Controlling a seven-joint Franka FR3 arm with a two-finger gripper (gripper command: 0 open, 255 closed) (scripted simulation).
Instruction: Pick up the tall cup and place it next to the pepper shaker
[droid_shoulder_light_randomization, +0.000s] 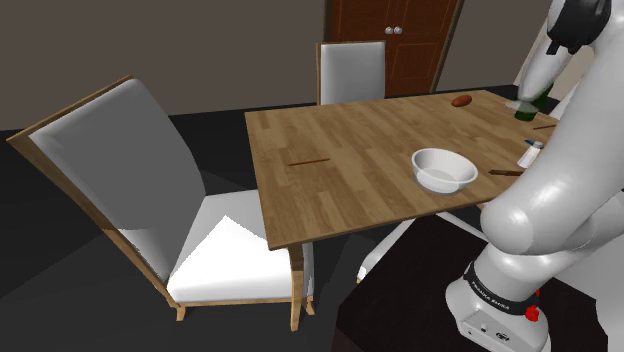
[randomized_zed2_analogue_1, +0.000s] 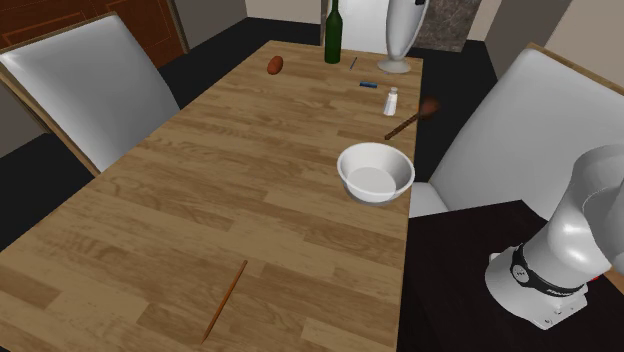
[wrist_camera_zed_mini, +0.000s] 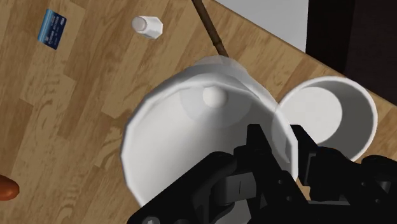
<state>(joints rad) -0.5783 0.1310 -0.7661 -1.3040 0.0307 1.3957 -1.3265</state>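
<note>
- Tall cup (wrist_camera_zed_mini: 184, 140): white and footed, flaring from a narrow stem to a wide mouth. Long axis vertical, mouth up, foot down. The wrist view looks down into it, with a round bump at the inside bottom.
- Jaws clamped on the cup's rim wall: one black finger (wrist_camera_zed_mini: 256, 143) inside the mouth, the other outside, on the side toward the white bowl (wrist_camera_zed_mini: 356, 105).
- Cup hangs off the worktop (randomized_zed2_analogue_1: 200, 190). In the wrist view its body hides one end of the wooden spoon (wrist_camera_zed_mini: 208, 28) and overlaps the bowl's rim. In the second exterior view the cup (randomized_zed2_analogue_1: 402, 40) sits at the top edge, right of centre, its mouth cut off by the frame.
- Pepper shaker (randomized_zed2_analogue_1: 391, 100): small, white, upright, in the upper right of the second exterior view, beyond the bowl (randomized_zed2_analogue_1: 375, 192). In the wrist view the shaker (wrist_camera_zed_mini: 147, 25) stands past the cup, apart from it.
- Around the shaker: blue card (randomized_zed2_analogue_1: 368, 85) just to its upper left; spoon (randomized_zed2_analogue_1: 410, 120) lying aslant to its right, near the worktop's right edge.
- Open room: bare wood to the shaker's left, toward mid-worktop.
- Far end: green bottle (randomized_zed2_analogue_1: 333, 35) and a brown lump (randomized_zed2_analogue_1: 275, 65). A thin stick (randomized_zed2_analogue_1: 225, 300) lies lower left.
- A white chair back (randomized_zed2_analogue_1: 510, 130) stands close beyond the right edge.
</note>
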